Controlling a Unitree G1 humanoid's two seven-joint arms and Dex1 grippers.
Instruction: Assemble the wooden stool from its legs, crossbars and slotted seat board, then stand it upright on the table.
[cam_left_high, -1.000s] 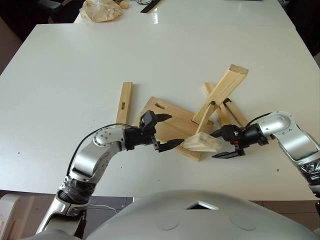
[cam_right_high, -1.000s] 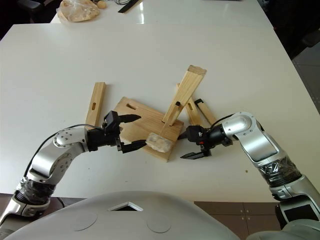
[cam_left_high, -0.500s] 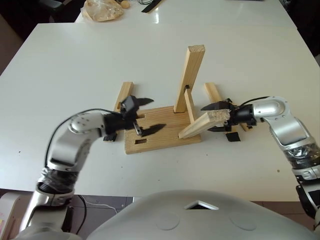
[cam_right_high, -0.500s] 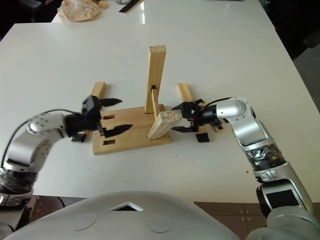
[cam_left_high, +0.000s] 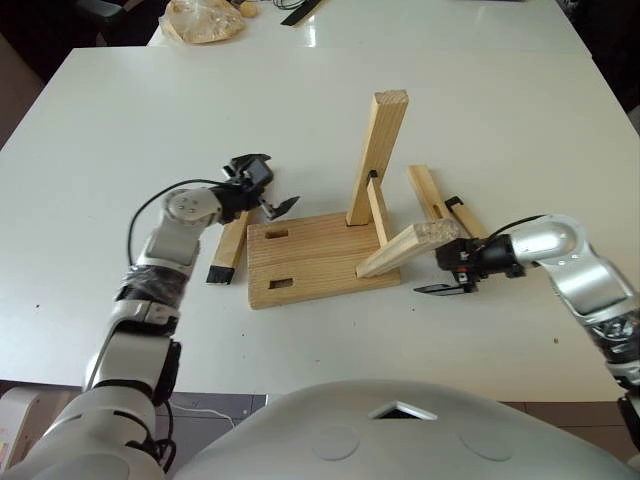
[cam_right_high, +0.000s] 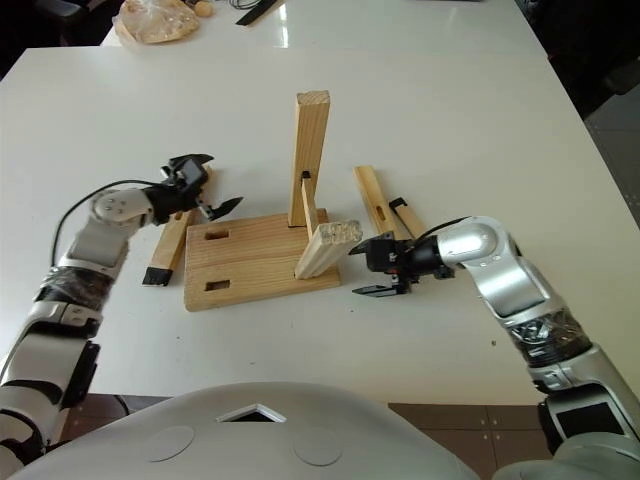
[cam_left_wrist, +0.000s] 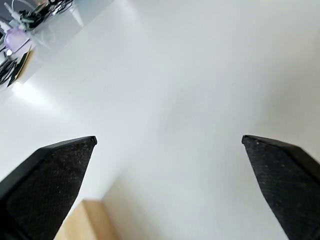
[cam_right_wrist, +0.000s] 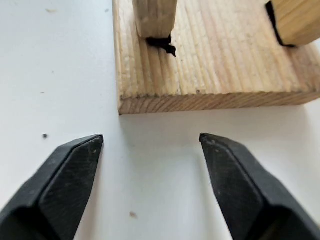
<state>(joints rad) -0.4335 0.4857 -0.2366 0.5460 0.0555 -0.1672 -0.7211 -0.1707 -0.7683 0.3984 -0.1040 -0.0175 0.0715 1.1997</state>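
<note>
My left arm is bent, and my left gripper hangs over the table with its fingers wide apart, above a loose leg. My right arm reaches in low. My right gripper is apart too, just beside the seat board. The board lies flat, with one upright leg and one leaning leg on it.

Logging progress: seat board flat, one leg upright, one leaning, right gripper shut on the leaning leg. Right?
No: the right gripper is open, holding nothing, just off the edge of the seat board, as the right wrist view shows. The upright leg and leaning leg are as you say.
</note>
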